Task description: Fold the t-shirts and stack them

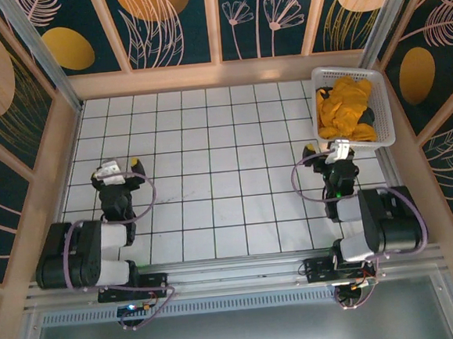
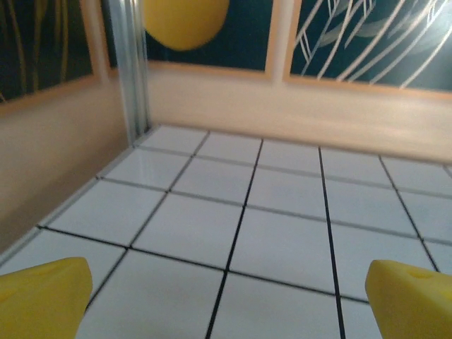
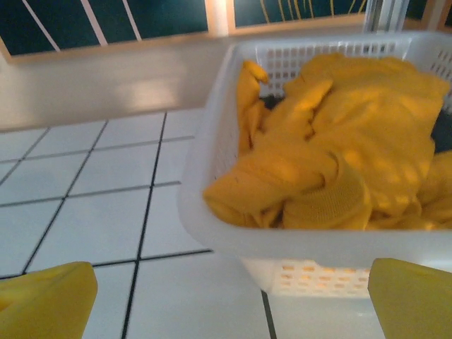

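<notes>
Basket (image 3: pixel 318 244) at 2 o'clock holds yellow shirt (image 3: pixel 339 141) heaped on top, dark shirt (image 3: pixel 442 134) peeking out beneath. We see right gripper (image 3: pixel 229 296) spread wide, empty, just short of basket's near rim. Left gripper (image 2: pixel 226 300) also spread, empty, over tiles (image 2: pixel 282 240) at 9 o'clock.

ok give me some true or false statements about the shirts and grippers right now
1. The mustard t-shirt lies crumpled in the white basket. True.
2. The left gripper is shut on a shirt. False: it is open over bare tiles, holding nothing.
3. The basket sits at the table's far left corner. False: it sits at the far right.
4. The right gripper is open, facing the basket. True.
5. The dark t-shirt is folded on the tiles. False: it peeks out under the mustard one, inside the basket.
</notes>
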